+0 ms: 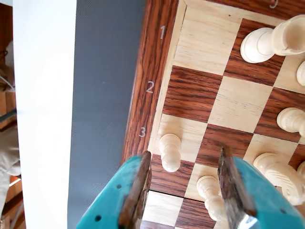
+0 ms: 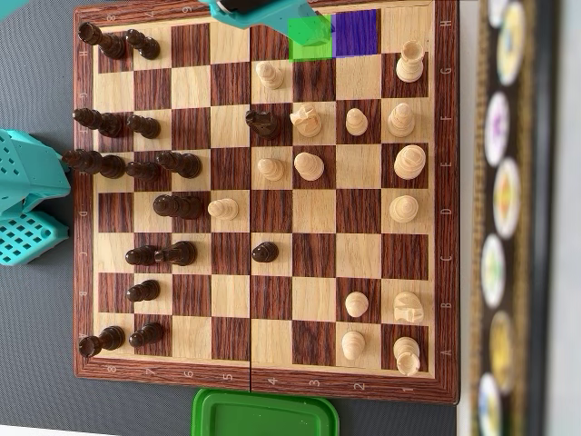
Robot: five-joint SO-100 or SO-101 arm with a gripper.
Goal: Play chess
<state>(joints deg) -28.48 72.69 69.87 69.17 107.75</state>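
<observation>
The chessboard is lying flat on a grey desk, seen whole in the overhead view. In the wrist view, nearest to the camera, the teal gripper is hanging over the board's edge with its jaws apart and nothing between them. Just beyond the left jaw a pale pawn is standing near the number 3 on the rim. Between the jaws, closer to the right one, another pale pawn is standing. Further out, a larger pale piece is showing at the top right corner.

In the overhead view, the arm is coming in at the top edge, beside a green square and a purple square marked on the board. Dark pieces are standing mostly on the left side, pale pieces mostly on the right. A green lid is lying just below the board.
</observation>
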